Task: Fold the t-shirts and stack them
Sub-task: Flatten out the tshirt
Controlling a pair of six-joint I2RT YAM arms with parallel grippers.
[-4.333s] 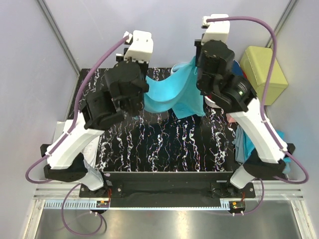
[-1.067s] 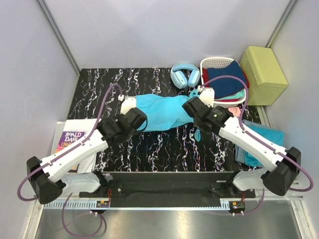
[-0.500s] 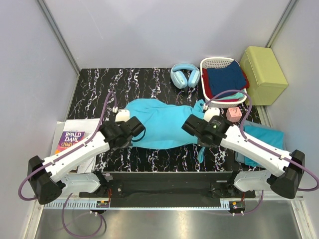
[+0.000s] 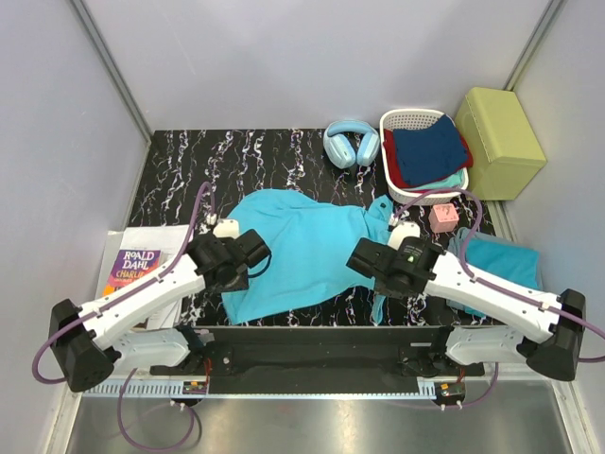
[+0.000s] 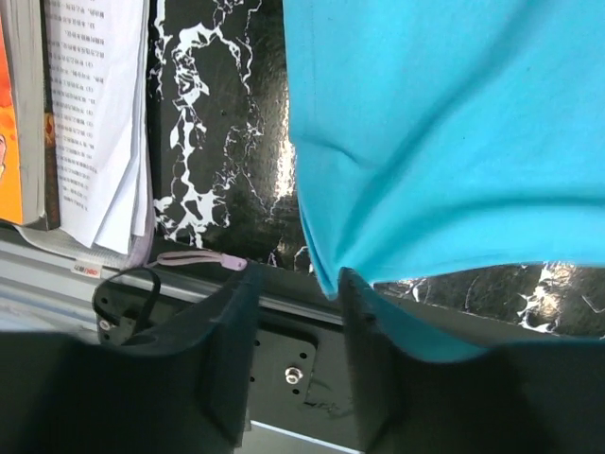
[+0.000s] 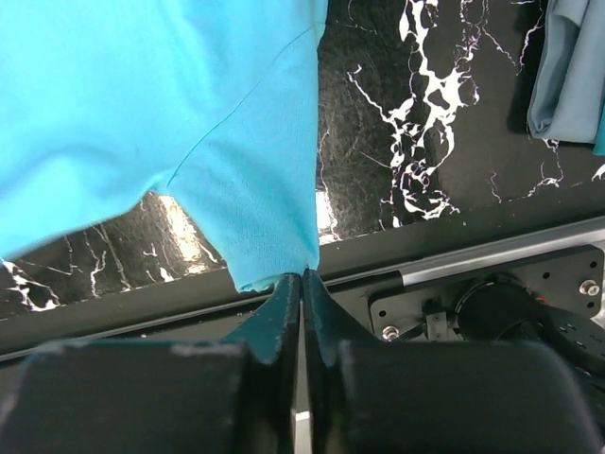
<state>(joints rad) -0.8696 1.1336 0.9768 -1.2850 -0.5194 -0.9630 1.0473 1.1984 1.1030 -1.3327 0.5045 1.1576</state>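
A turquoise t-shirt (image 4: 302, 248) lies spread across the middle of the black marbled table (image 4: 180, 165), its lower edge at the near rim. My left gripper (image 5: 295, 284) is open at the shirt's near left corner (image 5: 326, 279), and the cloth's corner shows between the fingertips. My right gripper (image 6: 302, 276) is shut, with the shirt's near right corner (image 6: 274, 255) pinched at its very tips. More blue t-shirts (image 4: 501, 260) lie heaped at the table's right edge, also seen as grey-blue cloth (image 6: 567, 76) in the right wrist view.
Pale blue headphones (image 4: 351, 143) and a white basket (image 4: 408, 118) of folded clothes stand at the back right, beside a yellow-green box (image 4: 499, 142). A small pink object (image 4: 443, 218) sits in front of the basket. A book on papers (image 4: 137, 265) lies at the left edge.
Both arms drew the shirt toward the near edge and it now lies spread out flat. The left jaws have opened; the right jaws stay shut.
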